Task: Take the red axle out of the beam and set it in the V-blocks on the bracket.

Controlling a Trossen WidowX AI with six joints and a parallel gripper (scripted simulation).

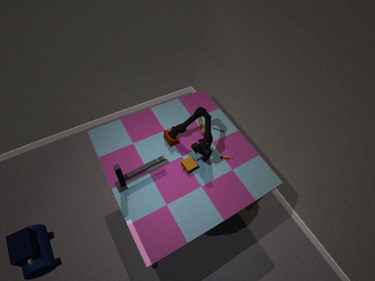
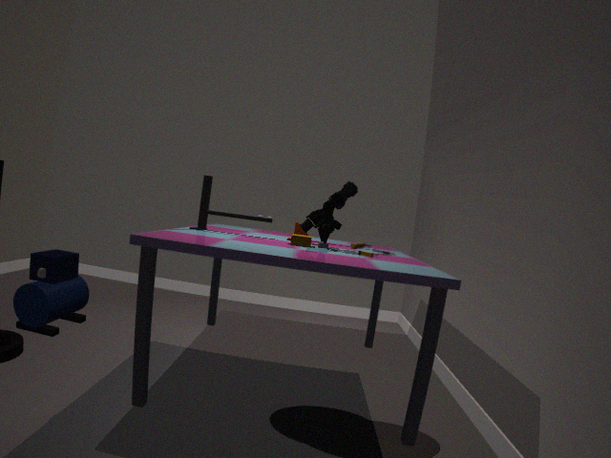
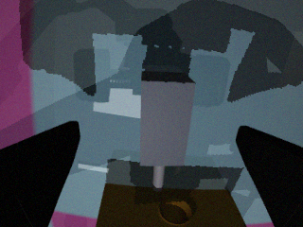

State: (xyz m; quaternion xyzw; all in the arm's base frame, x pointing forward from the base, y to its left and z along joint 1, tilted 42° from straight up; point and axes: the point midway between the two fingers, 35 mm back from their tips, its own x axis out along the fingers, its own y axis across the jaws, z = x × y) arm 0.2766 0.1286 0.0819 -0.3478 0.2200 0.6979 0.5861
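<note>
The yellow block (image 1: 189,164) (image 2: 301,239) (image 3: 118,203), seemingly the beam, sits on the table. A small red end (image 1: 183,168) of the axle sticks out of its side away from the gripper. The wrist view shows a round hole in the block. My gripper (image 1: 204,158) (image 2: 324,241) (image 3: 162,131) is open, low beside the block. A grey tool (image 1: 198,157) (image 3: 167,123) with a thin pin lies between the spread fingers, with visible gaps on both sides. Its pin points at the block; whether they touch is unclear. The bracket (image 1: 144,167) (image 2: 237,215) carries pale V-blocks (image 1: 160,158) at its free end.
The bracket's dark upright post (image 1: 119,173) (image 2: 204,201) stands near the table's left edge. A yellow-handled screwdriver (image 1: 226,157) (image 2: 366,254) lies right of the gripper. An orange handle (image 1: 201,124) (image 2: 358,245) and a thin grey rod (image 1: 218,129) lie behind the arm.
</note>
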